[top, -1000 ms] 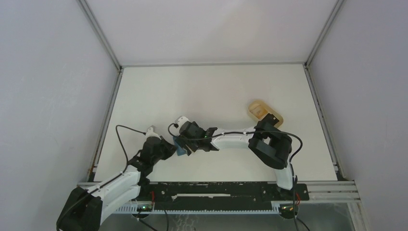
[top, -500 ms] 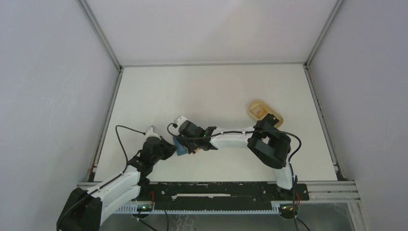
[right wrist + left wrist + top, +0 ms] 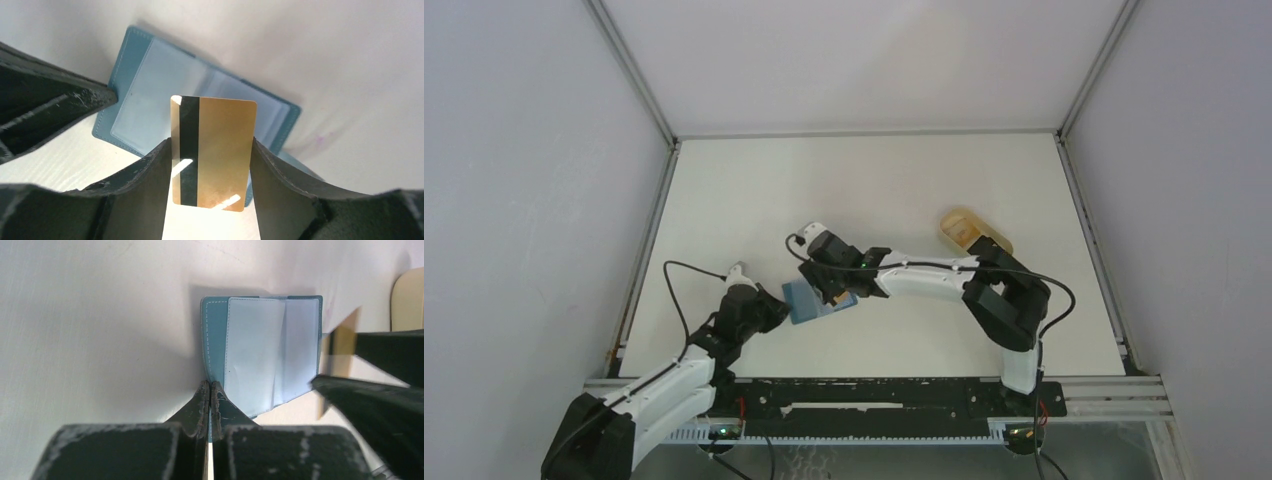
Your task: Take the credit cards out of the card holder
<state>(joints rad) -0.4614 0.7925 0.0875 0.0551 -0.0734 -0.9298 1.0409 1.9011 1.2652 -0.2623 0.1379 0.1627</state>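
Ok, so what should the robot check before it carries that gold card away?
1. Gold card pinched in the right gripper: ok.
2. Gold card fully out of the card holder: ok, all its edges show.
3. Left gripper shut on the card holder's edge, pinning it: ok.
4. Card holder lying open: ok.
5. No cards left in the clear pockets: cannot tell.
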